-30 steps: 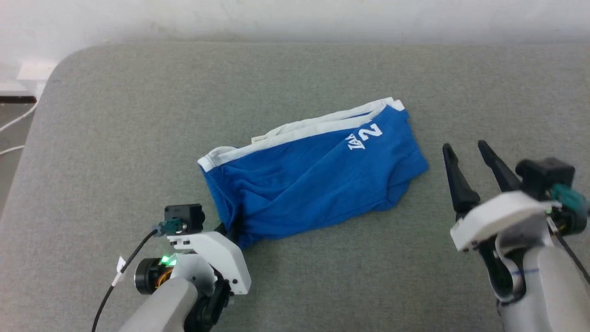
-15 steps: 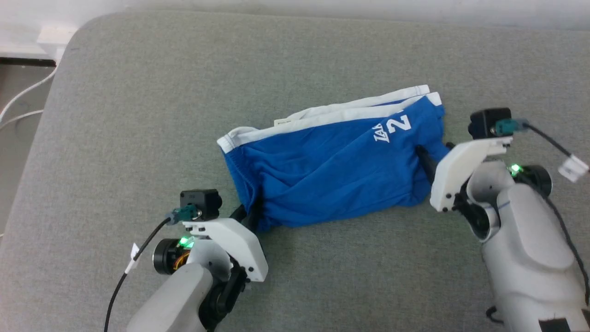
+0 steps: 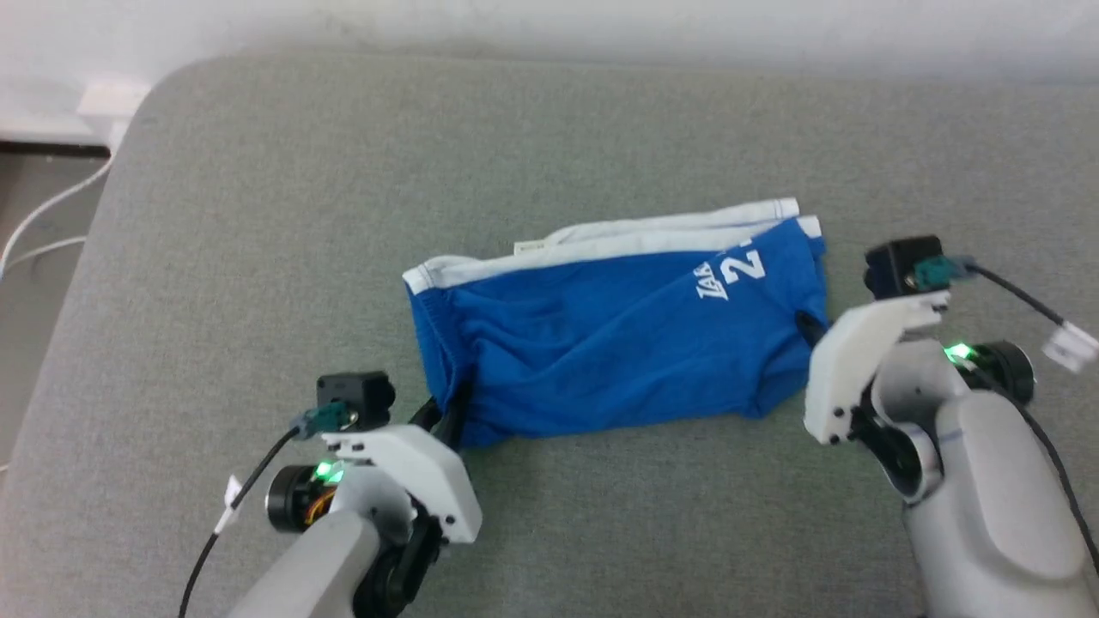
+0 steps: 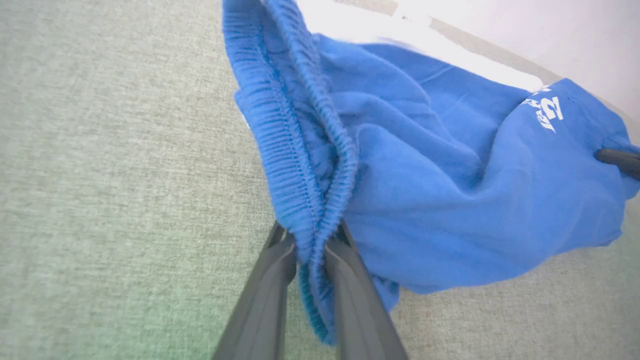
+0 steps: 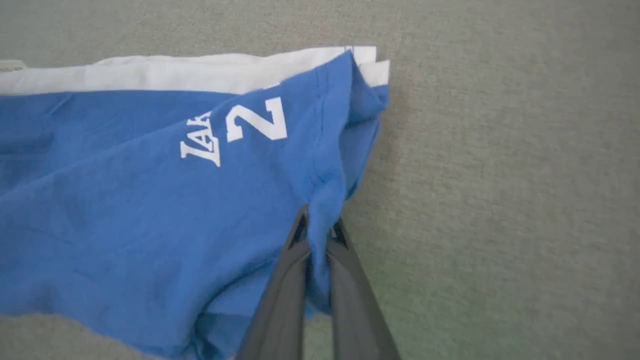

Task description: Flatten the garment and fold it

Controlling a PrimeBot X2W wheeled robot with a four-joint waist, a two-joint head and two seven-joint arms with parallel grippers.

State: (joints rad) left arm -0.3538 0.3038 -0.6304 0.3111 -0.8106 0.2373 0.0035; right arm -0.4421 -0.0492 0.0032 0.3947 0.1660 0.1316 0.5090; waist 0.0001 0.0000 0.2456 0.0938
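One big grey pad (image 3: 258, 257) lay under everything. Blue shorts (image 3: 601, 343) rested near its middle, wrinkled and bunched, running from left to right. The left gripper (image 4: 310, 240) was at the left end of the shorts. Its two dark fingers were pressed together on the gathered waistband (image 4: 300, 150), with blue cloth squeezed between them. The right gripper (image 5: 320, 222) was at the right end, its fingers pinching a fold of blue cloth near the white letters (image 5: 200, 147). A white trim (image 3: 652, 236) ran along the far edge of the shorts. A white number "2" (image 3: 743, 266) sat just beside the letters. A tiny white tag (image 3: 531, 248) poked out by the trim.
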